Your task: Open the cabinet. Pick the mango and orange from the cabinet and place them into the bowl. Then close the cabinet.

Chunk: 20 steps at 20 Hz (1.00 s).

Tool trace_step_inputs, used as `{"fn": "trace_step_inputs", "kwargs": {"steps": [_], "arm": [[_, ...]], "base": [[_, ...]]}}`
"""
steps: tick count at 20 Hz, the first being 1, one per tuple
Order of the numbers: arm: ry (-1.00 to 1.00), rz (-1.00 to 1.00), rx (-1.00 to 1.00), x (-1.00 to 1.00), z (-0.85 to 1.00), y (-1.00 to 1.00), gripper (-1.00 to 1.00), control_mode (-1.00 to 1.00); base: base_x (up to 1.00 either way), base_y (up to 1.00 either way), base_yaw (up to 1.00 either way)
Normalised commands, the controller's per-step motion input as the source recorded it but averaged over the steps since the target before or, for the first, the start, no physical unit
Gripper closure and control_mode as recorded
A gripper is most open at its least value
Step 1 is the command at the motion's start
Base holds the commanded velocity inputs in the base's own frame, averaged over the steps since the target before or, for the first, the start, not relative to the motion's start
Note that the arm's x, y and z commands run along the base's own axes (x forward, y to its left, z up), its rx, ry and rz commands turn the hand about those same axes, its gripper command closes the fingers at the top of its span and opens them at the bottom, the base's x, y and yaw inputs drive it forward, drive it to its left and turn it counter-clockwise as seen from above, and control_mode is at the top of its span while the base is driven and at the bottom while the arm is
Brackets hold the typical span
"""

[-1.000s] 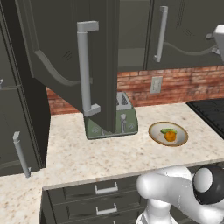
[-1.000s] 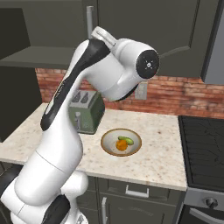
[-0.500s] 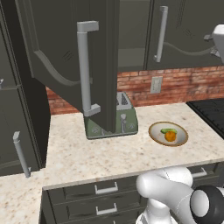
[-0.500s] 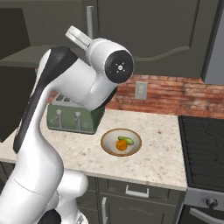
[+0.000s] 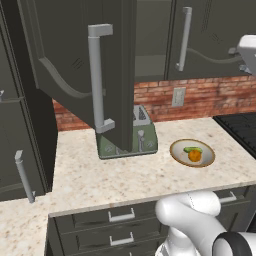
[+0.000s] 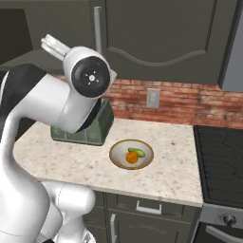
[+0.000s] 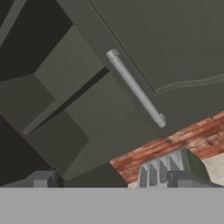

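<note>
The cabinet's left door (image 5: 75, 55) stands swung out over the counter, and its right door (image 5: 215, 35) is shut. The hand view looks up at the right door's bar handle (image 7: 135, 89), with the dark open cabinet interior (image 7: 52, 96) beside it. On the counter sits the bowl (image 5: 176, 151) (image 6: 116, 153). The orange (image 5: 195, 156) (image 6: 132, 157) and the mango (image 5: 192, 149) (image 6: 137, 152) lie inside it. My gripper (image 7: 116, 181) is open and empty, well back from the cabinet, its fingertips (image 7: 43, 179) wide apart.
A green toaster (image 5: 142, 140) (image 6: 97, 126) stands against the brick wall under the open door. A black stove (image 6: 220, 161) adjoins the counter on the right. A tall dark cabinet (image 5: 20, 125) bounds the left. Drawers (image 5: 120, 215) run below the counter.
My arm has swung back and to the left, away from over the bowl. The fruit, the bowl and the cabinet doors have stayed put. The gripper is as open as before.
</note>
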Motion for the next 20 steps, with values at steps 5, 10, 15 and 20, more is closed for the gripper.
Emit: {"fn": "trace_step_inputs", "kwargs": {"steps": [5,10,15,20], "arm": [[0.04,0.0,-0.08,-0.57,0.0,0.24,-1.0,-1.0],[0.01,0.0,-0.09,-0.61,0.0,0.27,-1.0,-1.0],[0.03,0.0,-0.11,-0.61,0.0,0.34,-1.0,-1.0],[0.07,0.0,-0.13,-0.57,0.0,0.34,-1.0,-1.0]], "base": [[0.0,0.0,0.0],[0.0,0.0,0.0],[0.0,0.0,0.0],[0.0,0.0,0.0]]}}
